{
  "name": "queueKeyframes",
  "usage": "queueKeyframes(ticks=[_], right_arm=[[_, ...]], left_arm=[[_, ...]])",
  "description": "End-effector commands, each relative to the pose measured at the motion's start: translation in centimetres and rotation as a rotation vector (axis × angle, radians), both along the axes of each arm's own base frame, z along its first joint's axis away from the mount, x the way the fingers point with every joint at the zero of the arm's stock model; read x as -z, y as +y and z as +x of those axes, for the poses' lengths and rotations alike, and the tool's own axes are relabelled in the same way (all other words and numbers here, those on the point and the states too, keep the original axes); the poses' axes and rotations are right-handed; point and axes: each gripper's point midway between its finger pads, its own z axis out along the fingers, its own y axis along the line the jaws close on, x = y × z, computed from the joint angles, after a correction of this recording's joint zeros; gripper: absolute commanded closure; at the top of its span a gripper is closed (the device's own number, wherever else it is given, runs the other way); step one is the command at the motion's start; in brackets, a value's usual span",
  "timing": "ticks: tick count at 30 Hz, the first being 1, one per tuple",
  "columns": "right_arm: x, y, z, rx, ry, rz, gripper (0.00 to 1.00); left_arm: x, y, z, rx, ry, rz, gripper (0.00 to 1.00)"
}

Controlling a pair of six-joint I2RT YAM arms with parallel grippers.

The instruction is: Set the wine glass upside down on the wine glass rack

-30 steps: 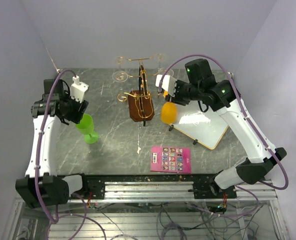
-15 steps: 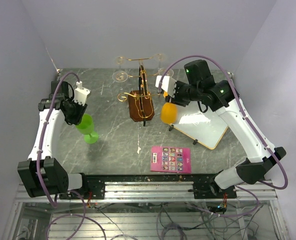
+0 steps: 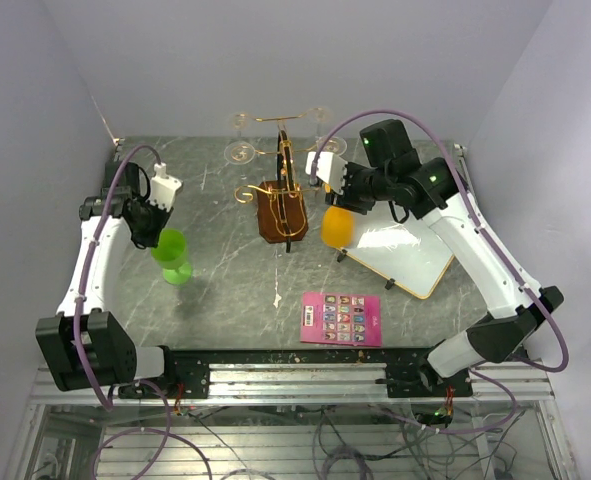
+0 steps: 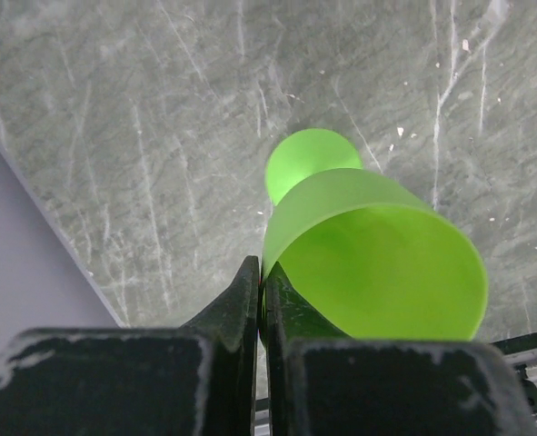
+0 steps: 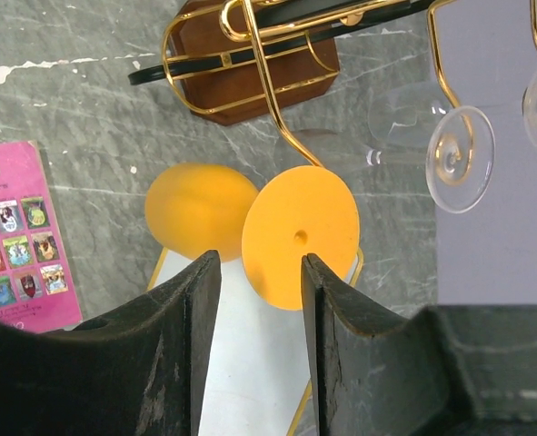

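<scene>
The left pincer [image 3: 157, 236] is closed on the rim of the green glass [image 3: 173, 252], its two fingers [image 4: 241, 309] pinching the bowl's wall. That glass is mouth up and foot down over the left part of the tabletop [image 3: 235, 285]; whether the foot rests on it I cannot tell. The rack [image 3: 281, 214] stands mid-tabletop, with clear glasses [image 3: 240, 152] hanging on its far side. Just right of it the orange glass [image 3: 337, 226] is upside down, foot up and bowl down, and a gold rack arm reaches its foot. The right pincer [image 5: 259, 259] hovers over that foot with jaws apart, and a gap shows beside one finger. A white board [image 3: 410, 255] lies farther right, and a pink card [image 3: 342, 318] lies nearer the arms.
</scene>
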Motion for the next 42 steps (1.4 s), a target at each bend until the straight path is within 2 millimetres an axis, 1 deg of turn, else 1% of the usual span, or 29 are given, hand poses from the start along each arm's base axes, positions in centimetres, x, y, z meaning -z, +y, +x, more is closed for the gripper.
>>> queueKeyframes(ticks=[1, 7, 9, 11, 12, 13, 14, 15, 16, 19, 22, 23, 24, 26, 30, 32, 36, 39, 40, 42], right_arm=[[-1.3, -0.3, 1.1, 0.053, -0.043, 0.020, 0.58], [-2.5, -2.3, 3.7, 0.225, -0.152, 0.004, 0.51], [-3.4, -2.6, 4.1, 0.259, -0.175, 0.029, 0.48], [-4.8, -2.9, 4.4, 0.280, -0.181, 0.088, 0.44], [-5.6, -3.2, 4.7, 0.297, -0.183, 0.128, 0.38], [-6.4, -3.5, 4.8, 0.310, -0.182, 0.168, 0.28], [-7.2, -3.8, 5.0, 0.319, -0.179, 0.215, 0.14], [-8.1, -4.2, 5.1, 0.327, -0.173, 0.269, 0.04], [-8.8, -4.3, 5.0, 0.317, -0.147, 0.340, 0.01], [-10.1, -4.5, 4.7, 0.292, -0.104, 0.476, 0.00], [-11.1, -4.7, 5.1, 0.316, -0.093, 0.558, 0.00], [-11.4, -4.8, 5.3, 0.328, -0.088, 0.581, 0.00], [-11.7, -4.8, 5.5, 0.338, -0.082, 0.607, 0.00], [-12.3, -4.5, 5.7, 0.340, -0.063, 0.663, 0.00], [-13.3, -3.5, 5.5, 0.310, -0.007, 0.753, 0.01], [-13.7, -3.1, 5.4, 0.304, 0.017, 0.793, 0.03], [-14.1, -1.8, 5.0, 0.281, 0.100, 0.870, 0.07], [-14.2, -0.9, 4.4, 0.242, 0.161, 0.911, 0.10], [-14.3, -0.5, 4.3, 0.224, 0.178, 0.920, 0.10], [-14.3, 0.2, 3.9, 0.180, 0.213, 0.931, 0.11]], left_arm=[[-3.8, -0.5, 1.5, 0.012, -0.122, -0.018, 0.93], [-8.6, -0.8, 2.3, 0.009, -0.259, -0.028, 0.93], [-10.1, -0.9, 2.6, 0.021, -0.308, -0.023, 0.93], [-11.7, -0.9, 2.8, 0.039, -0.365, -0.011, 0.93], [-12.6, -0.9, 3.0, 0.050, -0.396, -0.005, 0.93], [-13.6, -1.0, 3.1, 0.060, -0.429, 0.000, 0.93], [-14.5, -1.1, 3.1, 0.073, -0.462, 0.002, 0.93], [-15.7, -1.3, 3.2, 0.087, -0.501, 0.004, 0.93], [-16.7, -1.5, 3.2, 0.103, -0.538, 0.002, 0.93], [-20.7, -2.7, 3.1, 0.152, -0.667, -0.023, 0.93], [-24.4, -4.0, 3.0, 0.174, -0.748, -0.092, 0.93], [-25.6, -4.4, 3.0, 0.174, -0.767, -0.122, 0.93], [-27.6, -5.0, 2.9, 0.183, -0.808, -0.154, 0.93], [-30.1, -6.1, 2.8, 0.190, -0.851, -0.237, 0.93], [-34.5, -8.9, 2.3, 0.251, -0.915, -0.412, 0.93], [-36.2, -10.3, 2.0, 0.290, -0.934, -0.512, 0.93], [-38.6, -12.7, 2.1, 0.341, -0.934, -0.736, 0.93], [-39.9, -13.9, 2.3, 0.358, -0.911, -0.878, 0.93], [-40.1, -14.2, 2.4, 0.348, -0.888, -0.935, 0.93], [-40.3, -14.6, 2.8, 0.349, -0.878, -0.993, 0.93]])
